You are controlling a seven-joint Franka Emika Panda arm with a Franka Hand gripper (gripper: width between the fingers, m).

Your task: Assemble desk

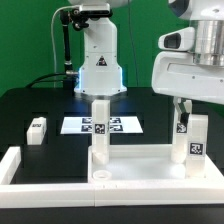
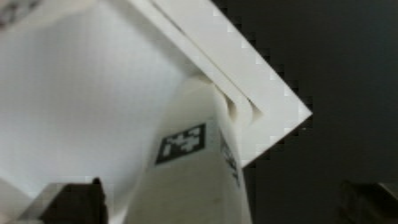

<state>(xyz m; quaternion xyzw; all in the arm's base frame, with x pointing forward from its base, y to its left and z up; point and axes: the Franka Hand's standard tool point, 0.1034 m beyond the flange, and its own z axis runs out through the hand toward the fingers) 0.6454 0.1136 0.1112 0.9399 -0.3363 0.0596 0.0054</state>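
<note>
The white tabletop panel [image 1: 140, 158] lies flat near the front of the table. Three white leg blocks stand upright on it: one at its corner on the exterior view's left [image 1: 100, 125], two on the right [image 1: 191, 142]. My gripper [image 1: 190, 112] hangs over the top of the front right leg. In the wrist view that tagged leg [image 2: 192, 150] rises from the panel's corner [image 2: 89, 90] between my dark fingers [image 2: 75, 203], which stand wide apart and clear of its sides. My gripper [image 2: 222, 205] is open. A fourth leg block [image 1: 37, 130] lies loose at the exterior view's left.
The marker board [image 1: 120, 126] lies flat behind the panel. A low white border wall [image 1: 40, 190] runs along the front and up the exterior view's left side. The robot's base [image 1: 97, 65] stands at the back.
</note>
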